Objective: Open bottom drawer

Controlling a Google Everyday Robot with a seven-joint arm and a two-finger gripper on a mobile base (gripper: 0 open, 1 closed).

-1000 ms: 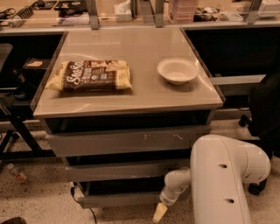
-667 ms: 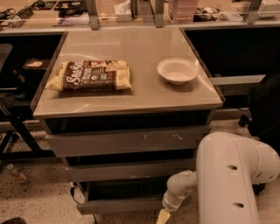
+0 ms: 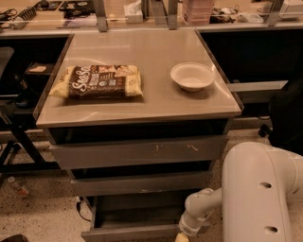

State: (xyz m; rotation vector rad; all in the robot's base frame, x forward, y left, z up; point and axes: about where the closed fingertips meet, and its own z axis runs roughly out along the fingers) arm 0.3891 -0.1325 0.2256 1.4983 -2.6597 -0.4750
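The bottom drawer (image 3: pixel 129 233) is the narrowest grey front, low under the cabinet. It stands pulled out toward me, with its flat grey inner floor (image 3: pixel 137 213) showing. Above it are the mid-sized front (image 3: pixel 139 183) and the widest front with pale scratch marks (image 3: pixel 137 151). My gripper (image 3: pixel 182 237) is at the bottom edge of the view, right by the drawer front's right end, mostly cut off. The white arm (image 3: pixel 258 194) fills the lower right.
On the cabinet top (image 3: pixel 151 101) lie a brown snack bag (image 3: pixel 97 81) at the left and a white bowl (image 3: pixel 192 75) at the right. A cluttered counter (image 3: pixel 142 14) runs behind. A table leg (image 3: pixel 23 142) stands at the left, a dark chair (image 3: pixel 286 118) at the right.
The bottom drawer has slid out toward me, so its inner floor now shows. My arm and gripper have moved up a little and toward the camera along with it.
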